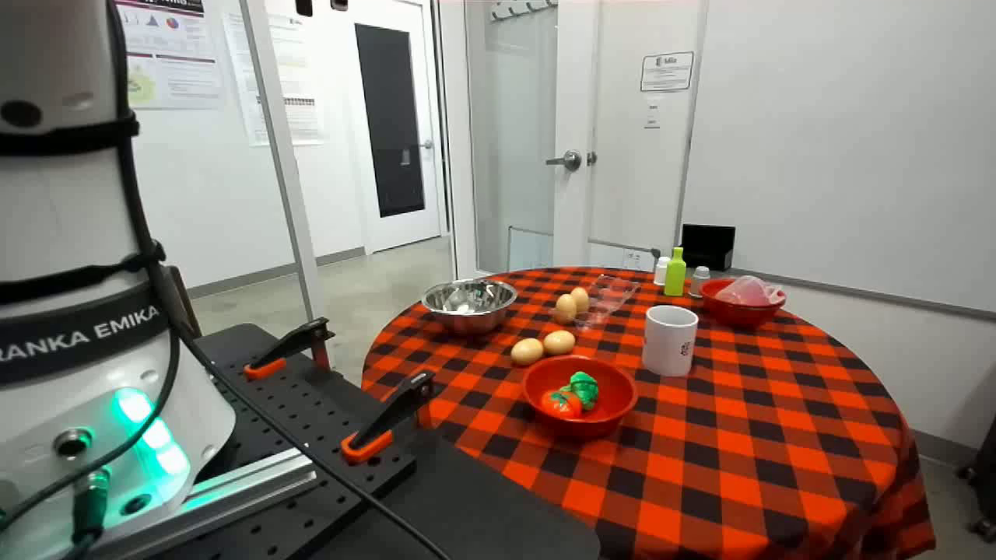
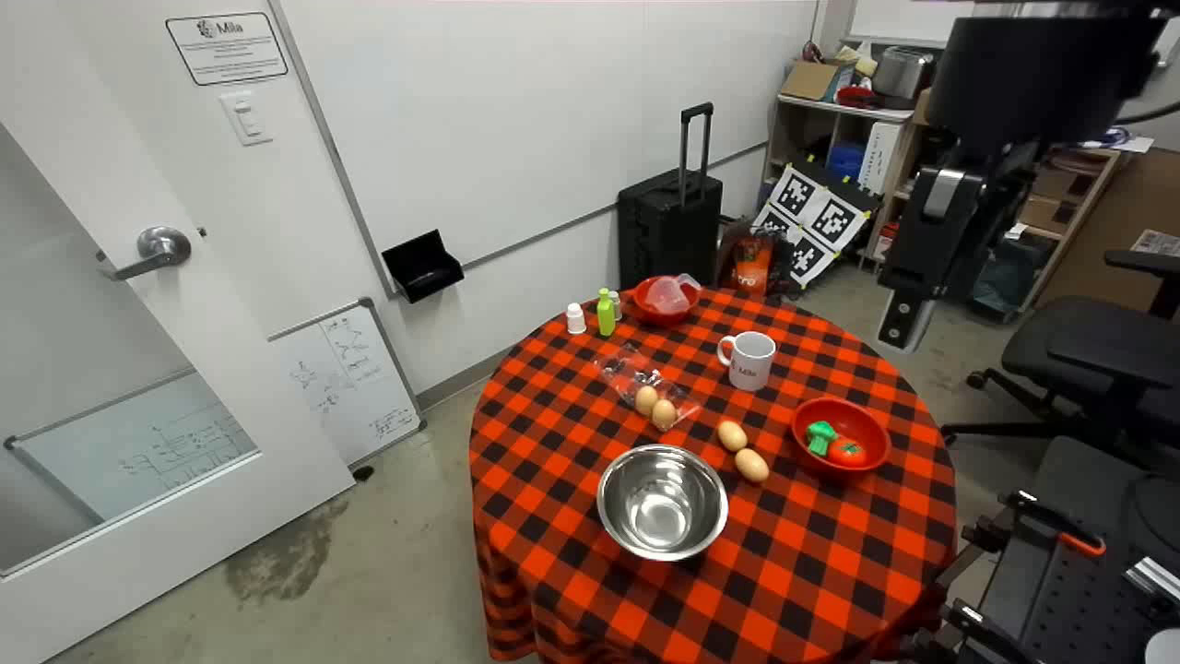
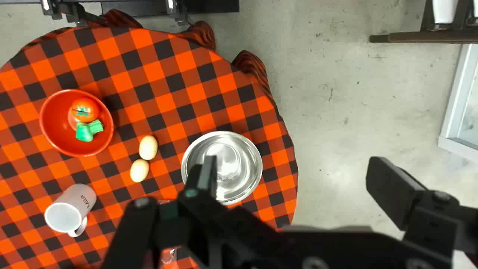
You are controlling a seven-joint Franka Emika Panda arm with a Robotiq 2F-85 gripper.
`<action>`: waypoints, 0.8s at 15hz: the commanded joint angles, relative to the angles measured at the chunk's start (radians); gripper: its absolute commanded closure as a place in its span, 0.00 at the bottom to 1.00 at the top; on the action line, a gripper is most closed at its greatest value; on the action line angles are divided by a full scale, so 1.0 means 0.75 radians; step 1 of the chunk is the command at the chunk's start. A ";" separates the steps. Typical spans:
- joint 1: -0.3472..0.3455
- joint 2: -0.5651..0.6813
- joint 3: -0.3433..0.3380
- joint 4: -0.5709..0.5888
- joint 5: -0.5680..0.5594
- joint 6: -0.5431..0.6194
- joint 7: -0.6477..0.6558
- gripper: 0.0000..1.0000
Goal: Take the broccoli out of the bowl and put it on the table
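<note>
Your claw (image 3: 293, 172) stands wide apart across the bottom of the wrist view, empty, with floor (image 3: 328, 123), the edge of the table (image 3: 278, 157) and part of the steel bowl (image 3: 242, 160) showing in the gap between its 2 fingers (image 3: 392, 190). In an exterior view you see 1 fingertip (image 2: 902, 318) at upper right, well clear of the table. Your broccoli (image 3: 89, 130) lies at the left of the wrist frame, inside the red bowl (image 3: 59, 129), just beside 1 tomato (image 3: 86, 110).
</note>
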 commanded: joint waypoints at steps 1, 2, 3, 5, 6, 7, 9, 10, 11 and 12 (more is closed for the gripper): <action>-0.002 0.001 0.001 0.004 0.000 -0.004 0.000 0.00; -0.013 0.003 0.003 -0.004 -0.012 0.012 0.013 0.00; -0.026 0.005 0.002 -0.014 -0.026 0.030 0.023 0.00; -0.059 0.013 -0.008 -0.046 -0.050 0.074 0.039 0.00; -0.078 0.034 -0.019 -0.060 -0.065 0.083 0.032 0.00; -0.093 0.052 -0.029 -0.073 -0.078 0.089 0.022 0.00; -0.118 0.108 -0.066 -0.097 -0.112 0.098 -0.035 0.00; -0.134 0.148 -0.078 -0.109 -0.146 0.119 -0.051 0.00; -0.148 0.193 -0.088 -0.114 -0.176 0.140 -0.056 0.00; -0.160 0.259 -0.099 -0.105 -0.215 0.148 -0.072 0.00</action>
